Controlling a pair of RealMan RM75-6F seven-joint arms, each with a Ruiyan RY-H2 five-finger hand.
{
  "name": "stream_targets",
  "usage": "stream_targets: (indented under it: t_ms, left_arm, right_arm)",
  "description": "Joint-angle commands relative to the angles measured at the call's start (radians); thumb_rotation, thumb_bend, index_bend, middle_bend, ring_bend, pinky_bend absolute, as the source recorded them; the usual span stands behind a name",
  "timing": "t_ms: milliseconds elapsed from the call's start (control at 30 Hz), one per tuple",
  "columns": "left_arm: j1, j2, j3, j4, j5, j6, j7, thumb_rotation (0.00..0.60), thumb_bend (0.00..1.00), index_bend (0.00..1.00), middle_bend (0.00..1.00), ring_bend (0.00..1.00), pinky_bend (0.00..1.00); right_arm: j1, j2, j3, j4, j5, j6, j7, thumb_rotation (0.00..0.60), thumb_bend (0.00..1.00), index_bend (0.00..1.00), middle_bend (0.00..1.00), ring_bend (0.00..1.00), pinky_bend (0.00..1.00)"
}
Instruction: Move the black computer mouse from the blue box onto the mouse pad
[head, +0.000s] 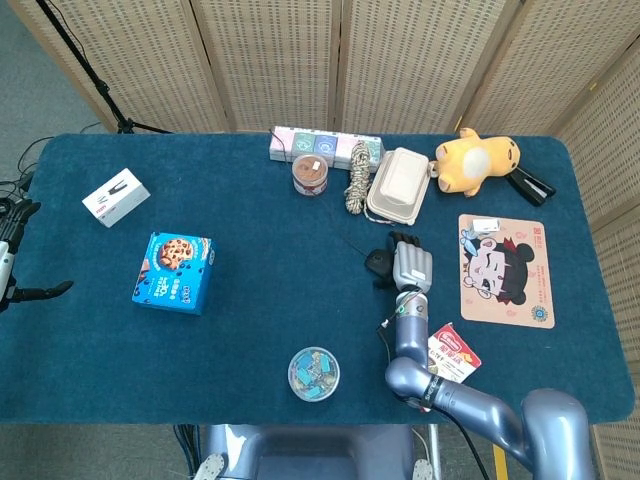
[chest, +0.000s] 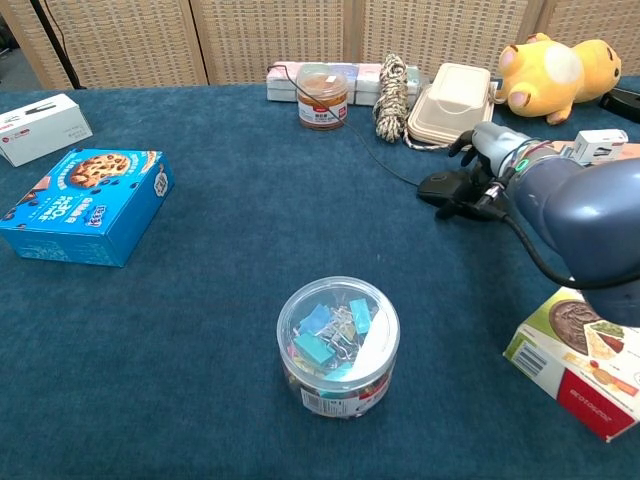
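Right hand (head: 412, 266) sits just right of the black mouse (head: 378, 262) at frame center-right on the table (head: 250, 300), fingers still mostly open, starting to close; actual grip can't be confirmed. Mouse is off the blue box (head: 175, 272), short of the mouse pad (head: 505, 270). Box lettering unreadable. Left hand (head: 8, 262) cut off at left edge, fingers spread.

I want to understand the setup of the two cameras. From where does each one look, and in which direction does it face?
Head view: high above the near edge, looking down on the whole table; shows the right hand at the mouse and the left hand.
Chest view: low at the near edge, looking across toward the screen; shows the right hand.
Both share mouse, blue box, clip jar.
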Motion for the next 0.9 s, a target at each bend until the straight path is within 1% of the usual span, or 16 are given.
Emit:
stream_targets:
  t_ms: [33, 100, 233, 333, 400, 533, 733, 833, 900]
  left_arm:
    - [0.000, 0.000, -0.001, 0.001, -0.001, -0.001, -0.001, 0.600, 0.03, 0.00, 0.00, 0.00, 0.00]
    - [-0.001, 0.000, -0.001, 0.001, -0.002, -0.003, -0.002, 0.600, 0.03, 0.00, 0.00, 0.00, 0.00]
    - [-0.001, 0.001, -0.001, 0.001, -0.002, -0.005, -0.003, 0.600, 0.03, 0.00, 0.00, 0.00, 0.00]
    - [-0.002, 0.001, -0.001, 0.001, -0.002, -0.007, -0.003, 0.600, 0.03, 0.00, 0.00, 0.00, 0.00]
    - [-0.002, 0.001, 0.000, 0.001, -0.001, -0.009, -0.004, 0.600, 0.03, 0.00, 0.00, 0.00, 0.00]
    - [-0.002, 0.002, 0.001, 0.001, 0.003, -0.013, -0.009, 0.600, 0.03, 0.00, 0.00, 0.00, 0.00]
    - [-0.008, 0.004, 0.003, 0.005, 0.005, -0.029, -0.019, 0.600, 0.03, 0.00, 0.00, 0.00, 0.00]
    - [-0.009, 0.007, 0.006, 0.004, 0.013, -0.034, -0.024, 0.600, 0.03, 0.00, 0.00, 0.00, 0.00]
    - [-0.009, 0.009, 0.009, 0.002, 0.019, -0.036, -0.029, 0.600, 0.03, 0.00, 0.00, 0.00, 0.00]
  right_arm:
    - [0.004, -0.010, 0.000, 0.021, -0.012, -0.006, 0.016, 0.600, 0.00, 0.27, 0.28, 0.22, 0.41]
    - [0.006, -0.017, 0.001, 0.038, -0.017, -0.012, 0.030, 0.600, 0.03, 0.31, 0.32, 0.26, 0.45]
    - [0.007, -0.031, 0.000, 0.063, -0.044, -0.005, 0.061, 0.600, 0.17, 0.41, 0.41, 0.36, 0.51]
    - [0.006, -0.037, 0.000, 0.069, -0.057, 0.001, 0.075, 0.600, 0.25, 0.48, 0.48, 0.42, 0.56]
    - [0.004, -0.038, 0.000, 0.069, -0.068, 0.008, 0.082, 0.600, 0.30, 0.51, 0.50, 0.44, 0.58]
    - [-0.002, -0.037, 0.001, 0.057, -0.098, 0.031, 0.104, 0.600, 0.39, 0.52, 0.51, 0.46, 0.60]
    - [-0.015, -0.014, 0.006, -0.025, -0.150, 0.085, 0.123, 0.600, 0.49, 0.54, 0.52, 0.47, 0.61]
    - [-0.014, 0.003, 0.019, -0.075, -0.183, 0.127, 0.127, 0.600, 0.51, 0.54, 0.53, 0.48, 0.61]
    - [-0.011, 0.016, 0.039, -0.100, -0.186, 0.155, 0.117, 0.600, 0.51, 0.54, 0.53, 0.48, 0.61]
